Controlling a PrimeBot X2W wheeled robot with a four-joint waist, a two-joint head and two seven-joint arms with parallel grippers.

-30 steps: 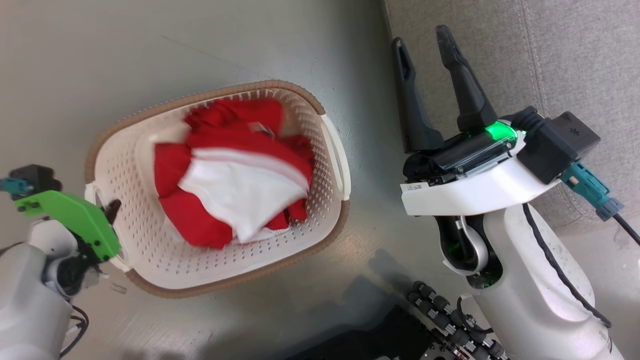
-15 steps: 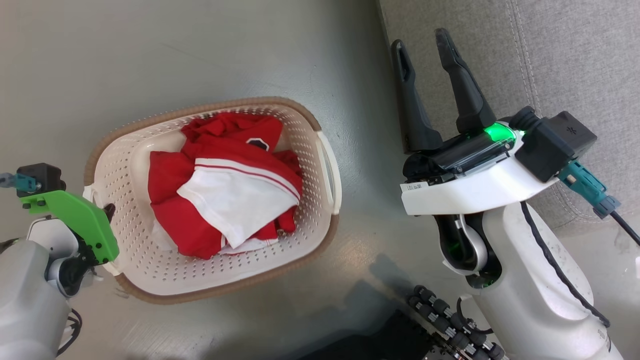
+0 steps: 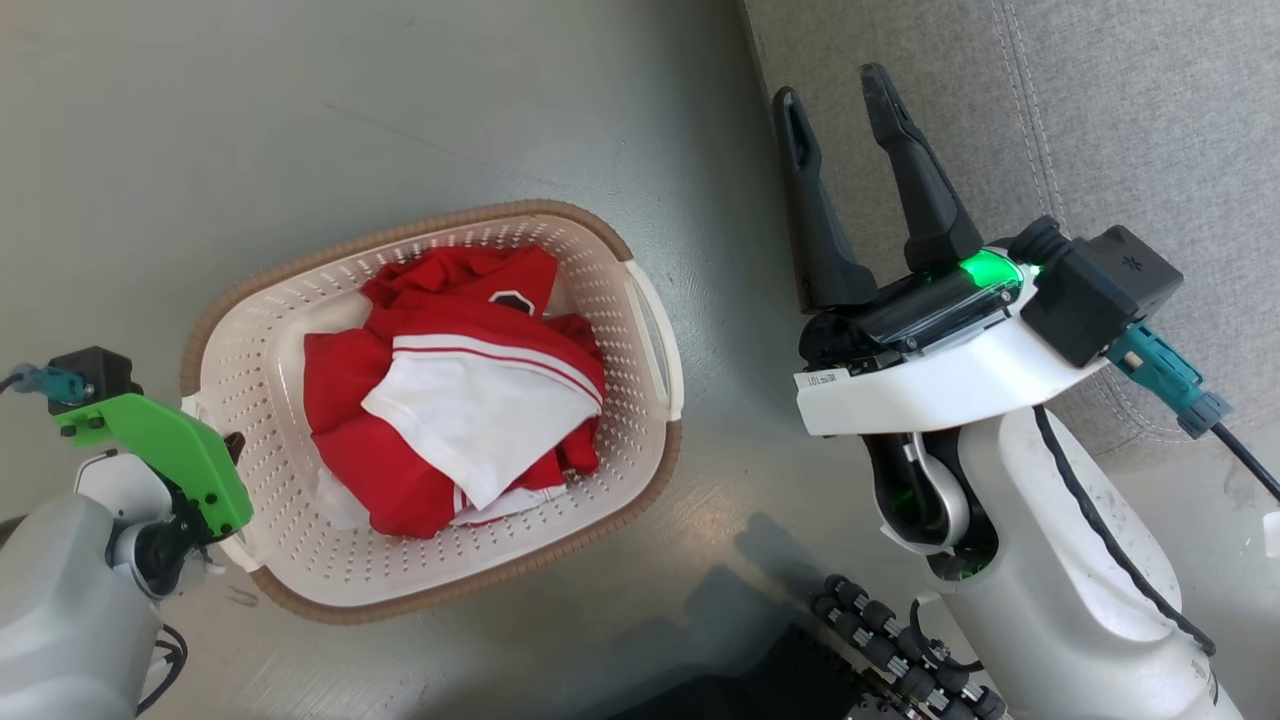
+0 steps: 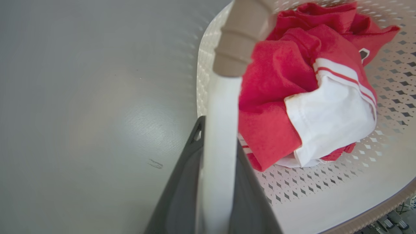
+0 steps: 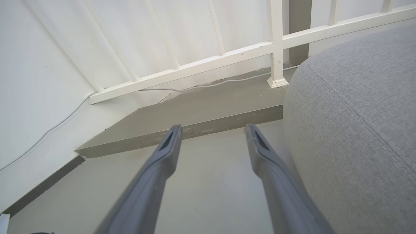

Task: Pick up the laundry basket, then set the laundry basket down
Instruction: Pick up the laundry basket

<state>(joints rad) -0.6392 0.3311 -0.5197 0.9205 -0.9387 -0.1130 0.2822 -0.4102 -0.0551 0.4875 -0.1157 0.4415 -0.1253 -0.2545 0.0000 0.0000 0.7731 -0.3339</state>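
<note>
**Cream laundry basket (image 3: 430,560) clamped by left end effector (image 4: 218,136), right end effector (image 3: 830,84) empty**

Basket: perforated walls, brown woven-look rim (image 3: 450,217), lying diagonal in head view over open grey floor (image 3: 300,120), well left of the floor's edge along the sofa (image 3: 1100,120). Can't tell if its base touches the floor. Crumpled red and white garment (image 3: 450,400) piled in the middle of it.

Left end effector: at the basket's left short end. Wrist view has both dark fingers (image 4: 185,188) pressed flat against either side of the white handle (image 4: 221,107), closed on it, no gap visible. In head view the green bracket (image 3: 160,450) on the wrist covers most of it; one fingertip pokes out at the rim.

Opposite handle (image 3: 655,330): nothing touching it.

Right end effector: well apart from the basket, on its right. Fingers spread wide, nothing between them, pointing up the head view along the sofa's grey fabric front. Its wrist view looks past the tips to floor, a raised step (image 5: 195,117) and a white railing (image 5: 227,55) against the wall.
</note>
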